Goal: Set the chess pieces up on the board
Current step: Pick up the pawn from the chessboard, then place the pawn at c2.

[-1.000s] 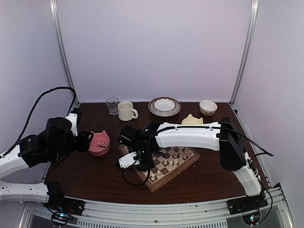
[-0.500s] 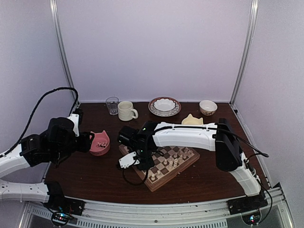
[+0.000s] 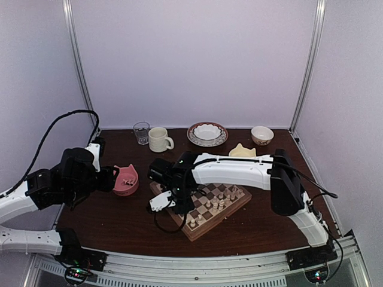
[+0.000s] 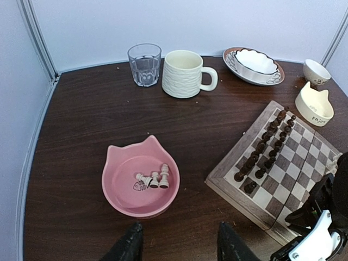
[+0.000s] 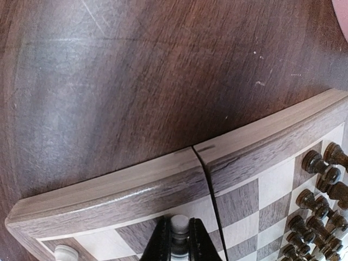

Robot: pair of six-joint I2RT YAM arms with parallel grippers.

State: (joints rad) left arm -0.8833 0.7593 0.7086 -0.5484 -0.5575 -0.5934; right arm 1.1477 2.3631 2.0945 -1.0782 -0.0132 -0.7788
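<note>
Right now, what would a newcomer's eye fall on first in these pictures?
The right gripper is shut on a small cream-white chess piece just inside the rim of the square wooden chessboard, where dark brown pieces line one side. Left of the board, a pink cat-eared bowl holds three more cream-white pieces, the open left gripper beside it.

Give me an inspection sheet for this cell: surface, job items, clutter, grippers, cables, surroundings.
Surface: dark wood tabletop, pale specks on it.
Job's things: board sits angled; dark pieces in two rows on it; cream pieces partly placed; spare pieces lie in the pink bowl.
Clutter: glass, mug, plate holding a white bowl, small bowl, cat-ear bowl.
Grippers: left gripper open, empty, by the pink bowl; right gripper shut on a cream piece at the board's edge.
Cables: black cable loops off the left arm; second cable runs along the right arm.
Surroundings: pale walls, metal posts.
</note>
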